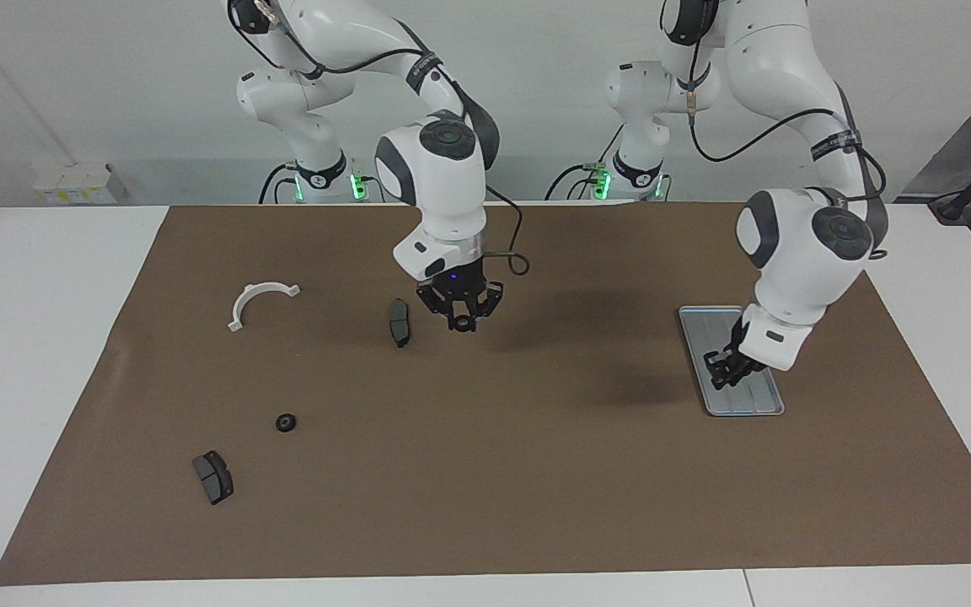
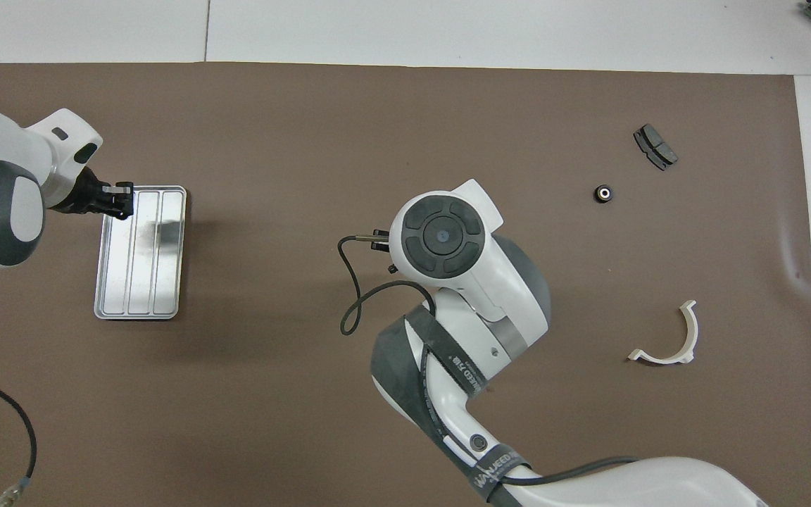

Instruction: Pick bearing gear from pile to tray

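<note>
The pile is scattered toward the right arm's end of the brown mat: one small black ring (image 1: 286,422) (image 2: 602,193), two dark grey pads (image 1: 213,477) (image 1: 399,322) and a white curved bracket (image 1: 260,302) (image 2: 669,338). My right gripper (image 1: 461,323) hangs above the mat beside the nearer pad, fingertips closed on what looks like a small black ring. The overhead view hides it under its own hand. The silver tray (image 1: 696,324) (image 2: 141,267) lies toward the left arm's end. My left gripper (image 1: 726,368) (image 2: 118,201) is low over the tray's farther end.
The brown mat (image 1: 485,472) covers most of the white table. The right arm's black cable (image 2: 349,296) loops beside its hand. The farther pad also shows in the overhead view (image 2: 655,146).
</note>
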`<move>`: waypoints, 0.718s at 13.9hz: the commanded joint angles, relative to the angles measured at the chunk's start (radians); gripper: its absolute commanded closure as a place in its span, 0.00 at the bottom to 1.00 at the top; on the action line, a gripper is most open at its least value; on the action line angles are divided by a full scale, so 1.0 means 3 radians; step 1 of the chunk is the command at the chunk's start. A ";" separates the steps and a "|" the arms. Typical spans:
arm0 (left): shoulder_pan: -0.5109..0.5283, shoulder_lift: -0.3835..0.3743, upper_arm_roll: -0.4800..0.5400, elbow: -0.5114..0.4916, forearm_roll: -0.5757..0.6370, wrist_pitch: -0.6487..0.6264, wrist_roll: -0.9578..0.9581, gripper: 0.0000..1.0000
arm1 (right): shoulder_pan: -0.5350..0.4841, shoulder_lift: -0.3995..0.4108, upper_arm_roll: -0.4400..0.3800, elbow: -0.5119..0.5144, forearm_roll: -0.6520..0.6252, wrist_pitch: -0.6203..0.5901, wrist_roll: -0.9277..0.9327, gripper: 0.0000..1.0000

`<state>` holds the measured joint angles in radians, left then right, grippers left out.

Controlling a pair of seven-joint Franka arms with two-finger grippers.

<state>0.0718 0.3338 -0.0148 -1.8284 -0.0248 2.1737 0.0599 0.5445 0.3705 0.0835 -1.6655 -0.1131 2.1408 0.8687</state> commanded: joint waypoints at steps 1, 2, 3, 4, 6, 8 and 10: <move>0.0062 -0.0310 -0.0037 -0.0633 -0.0045 0.0469 0.0158 0.81 | 0.0056 0.0365 0.0013 0.0366 -0.0083 -0.0034 0.0289 1.00; 0.0062 -0.0325 -0.0037 -0.0705 -0.0045 0.0556 0.0153 0.68 | 0.0132 0.0441 0.0008 0.0382 -0.0083 0.0017 0.0356 1.00; 0.0057 -0.0325 -0.0037 -0.0706 -0.0040 0.0567 0.0153 0.49 | 0.0174 0.0483 0.0008 0.0382 -0.0083 0.0098 0.0407 1.00; 0.0042 -0.0320 -0.0037 -0.0681 -0.0040 0.0572 0.0148 0.21 | 0.0174 0.0518 0.0008 0.0382 -0.0078 0.0175 0.0448 1.00; 0.0001 -0.0280 -0.0042 -0.0558 -0.0040 0.0598 0.0143 0.00 | 0.0210 0.0631 0.0008 0.0382 -0.0083 0.0227 0.0504 1.00; -0.0192 -0.0208 -0.0068 -0.0293 -0.0040 0.0537 0.0062 0.00 | 0.0261 0.0713 0.0008 0.0382 -0.0068 0.0502 0.0602 1.00; -0.0392 -0.0187 -0.0068 -0.0210 -0.0040 0.0567 -0.0412 0.00 | 0.0271 0.0739 0.0013 0.0357 -0.0068 0.0600 0.0632 1.00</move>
<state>0.0160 0.2704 -0.0477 -1.9181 -0.0262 2.3417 0.0254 0.6249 0.5743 0.0833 -1.5810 -0.1184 2.3031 1.0259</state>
